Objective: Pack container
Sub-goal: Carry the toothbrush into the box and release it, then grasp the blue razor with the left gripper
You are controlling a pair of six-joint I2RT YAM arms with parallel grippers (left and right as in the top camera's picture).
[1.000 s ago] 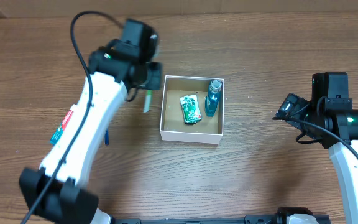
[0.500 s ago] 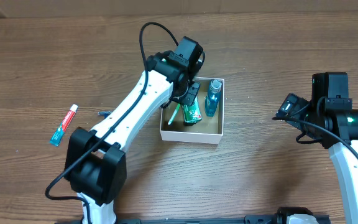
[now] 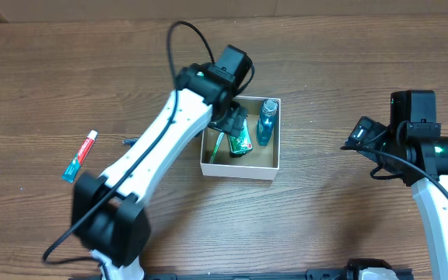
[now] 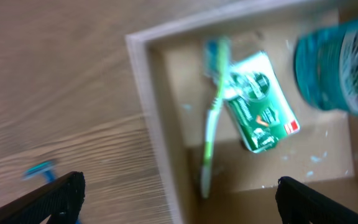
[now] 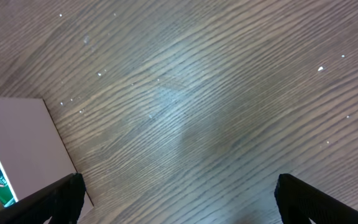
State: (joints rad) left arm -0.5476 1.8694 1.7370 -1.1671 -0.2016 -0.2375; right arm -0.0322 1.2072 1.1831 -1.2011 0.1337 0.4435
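Observation:
The container [image 3: 238,169], a white box with a brown inside, stands mid-table. In it lie a green toothbrush [image 3: 218,145], a green packet [image 3: 241,140] and a blue bottle [image 3: 267,123]. My left gripper [image 3: 236,117] hovers over the box's left half, open, with nothing between its fingers. In the left wrist view the gripper [image 4: 179,205] looks down on the toothbrush [image 4: 213,118], which rests along the left wall [image 4: 145,106] beside the packet [image 4: 260,102] and the bottle [image 4: 337,68]. My right gripper [image 3: 356,136] stays open to the right of the box, over bare wood [image 5: 179,199].
A toothpaste tube [image 3: 80,156] lies on the table far left. A small blue razor [image 3: 128,141] lies between it and the box, also in the left wrist view [image 4: 39,169]. The box's white corner [image 5: 23,149] shows at the left of the right wrist view.
My left arm carried the toothbrush from the table over the box, then opened and let it go. The toothbrush now lies inside. The right arm has not moved.

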